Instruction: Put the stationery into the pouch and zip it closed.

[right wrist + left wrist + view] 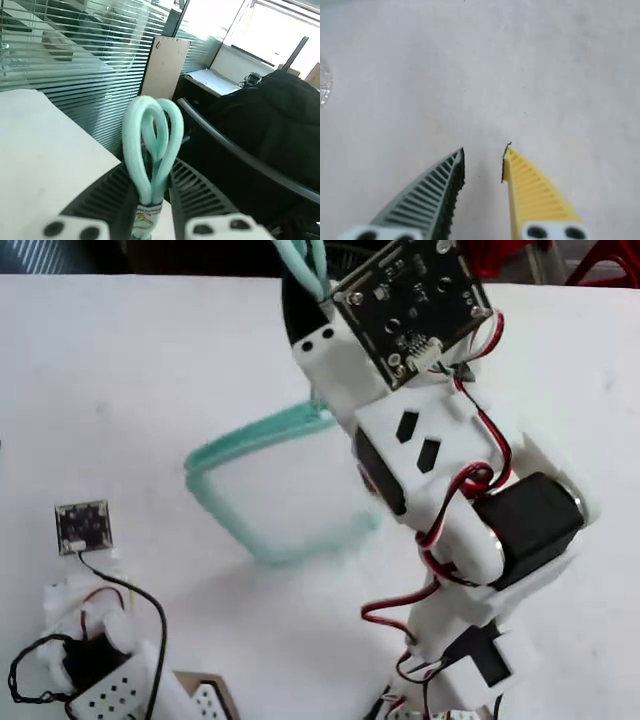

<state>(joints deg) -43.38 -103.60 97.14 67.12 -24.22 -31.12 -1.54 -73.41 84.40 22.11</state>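
Observation:
The pouch [280, 490] is clear with a mint-green border and shows mid-table in the high view, partly hidden under the right arm. Its mint loop strap [152, 145] stands between the dark ribbed fingers [197, 192] of my right gripper [152, 172], which is shut on it. In the high view that strap [305, 265] rises at the table's far edge, beside the raised right wrist. I cannot tell whether the pouch rests on the table or hangs. My left gripper [482, 160] is open just above bare white table, its grey finger and yellow finger apart with nothing between them.
The left arm [90, 660] sits low at the near left corner of the white table [120, 370]. The right arm's body [470, 510] covers the centre right. A small clear glinting object [324, 87] lies off to one side of the left gripper. An office chair [240, 155] stands beyond the table.

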